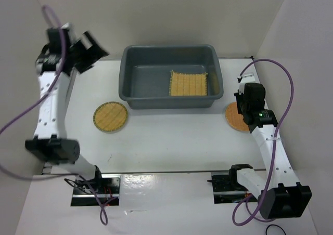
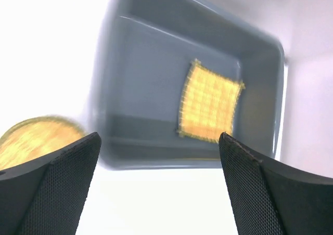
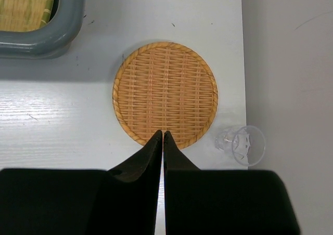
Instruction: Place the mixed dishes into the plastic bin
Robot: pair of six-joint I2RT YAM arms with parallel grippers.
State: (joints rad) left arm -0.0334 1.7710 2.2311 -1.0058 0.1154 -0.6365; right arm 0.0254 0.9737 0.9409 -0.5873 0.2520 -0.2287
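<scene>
Mat, square and yellow, flat inside the grey bin, toward its right end. Yellow disc on the worktop near the bin's front left corner; orange-brown disc beside its right corner. Left end effector raised, spread wide, empty. Right end effector pressed together, empty, tips over the orange-brown disc's near rim.

The left hand hangs tilted above the worktop, its two dark fingers spread wide with nothing between them. Beyond them the plastic bin holds the square yellow mat flat on its floor. The round yellow disc lies blurred outside the bin's wall.
</scene>
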